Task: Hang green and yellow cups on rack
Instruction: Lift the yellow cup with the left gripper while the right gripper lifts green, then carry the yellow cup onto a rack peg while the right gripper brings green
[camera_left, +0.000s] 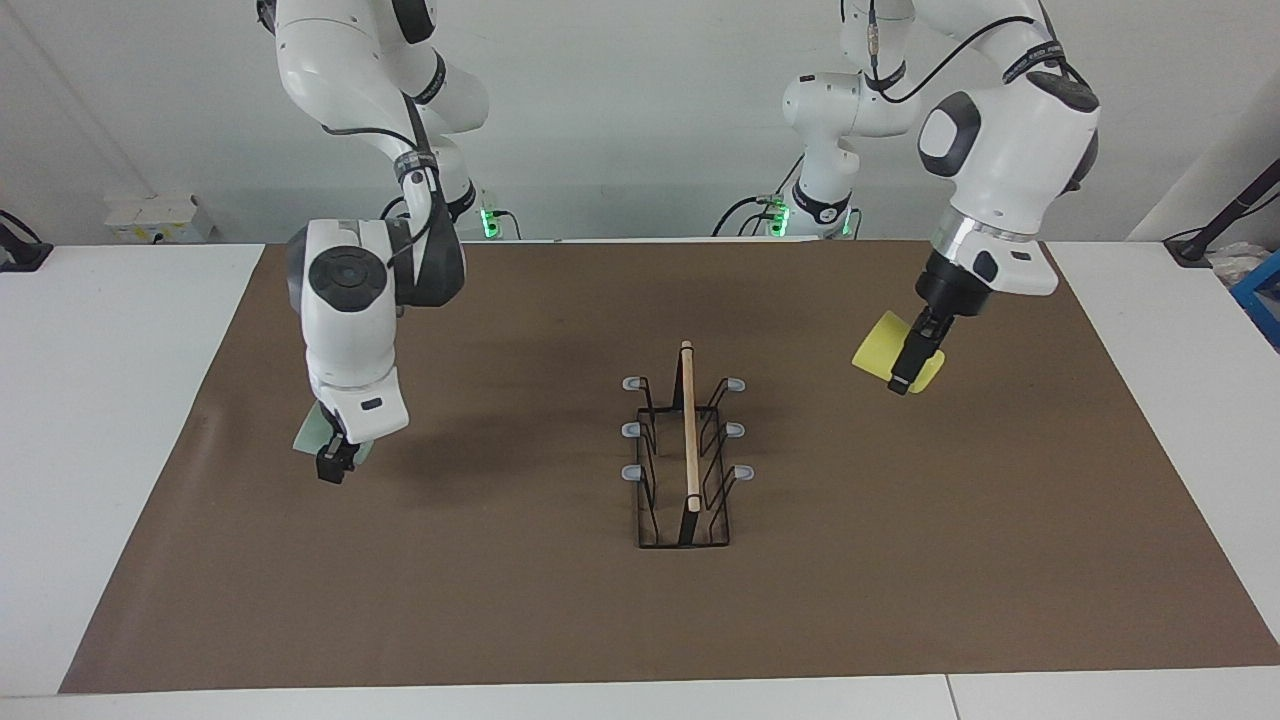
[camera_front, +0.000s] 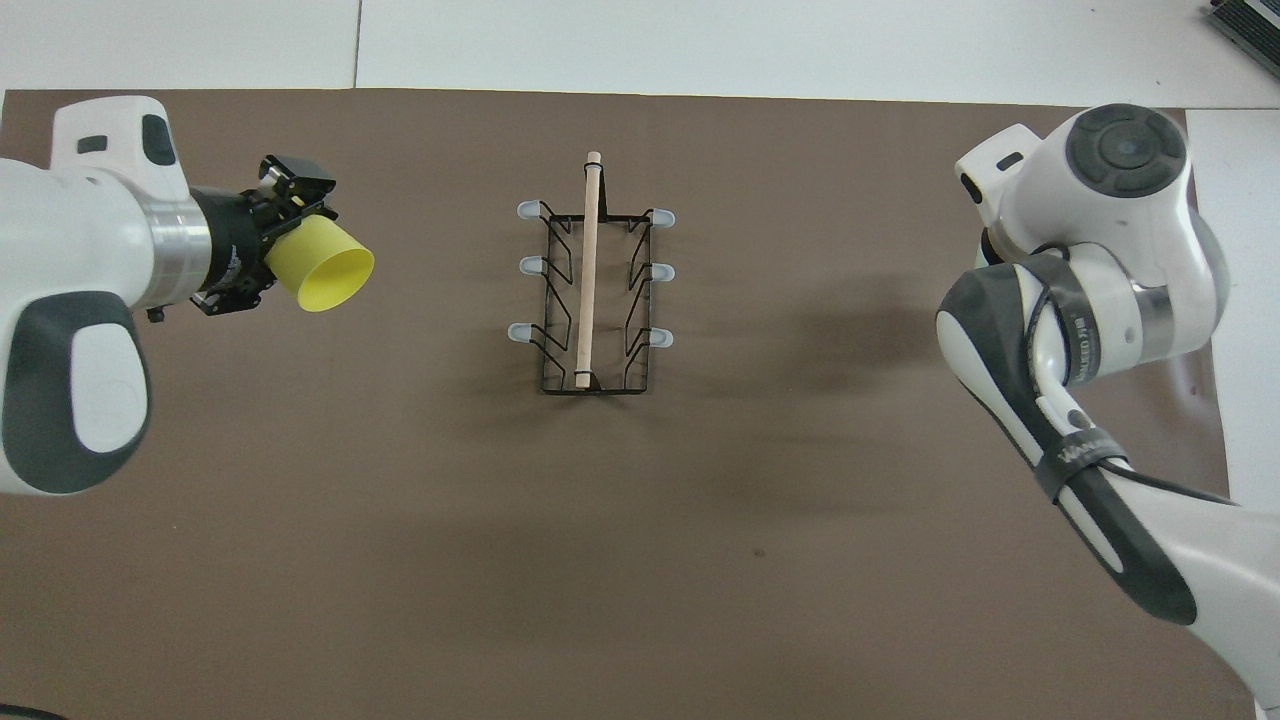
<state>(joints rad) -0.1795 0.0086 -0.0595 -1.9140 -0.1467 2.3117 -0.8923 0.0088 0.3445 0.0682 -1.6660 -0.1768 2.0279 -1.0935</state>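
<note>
Brown matting covers the tabletop (camera_left: 560, 620). My left claw (camera_left: 915, 365) grips the yellow cup (camera_left: 878, 345) by its wall, mouth tipped toward the rack (camera_left: 686, 455), held aloft at the rack's three o'clock in the facing view. My right claw (camera_left: 336, 458) pinches the green cup (camera_left: 312, 430) at nine o'clock. Both cups look light, thin and slippery, so I judge that a grip near the base suits them. All six prongs are bare.

Rack (camera_left: 686, 455), black wire frame, light wooden rod on top, six grey-tipped prongs all bare, standing mid-mat; yellow cup (camera_left: 884, 349), tapered, tilted on its side, held aloft toward the left arm's end; pale green cup (camera_left: 314, 431), mostly hidden, toward the right arm's end.
</note>
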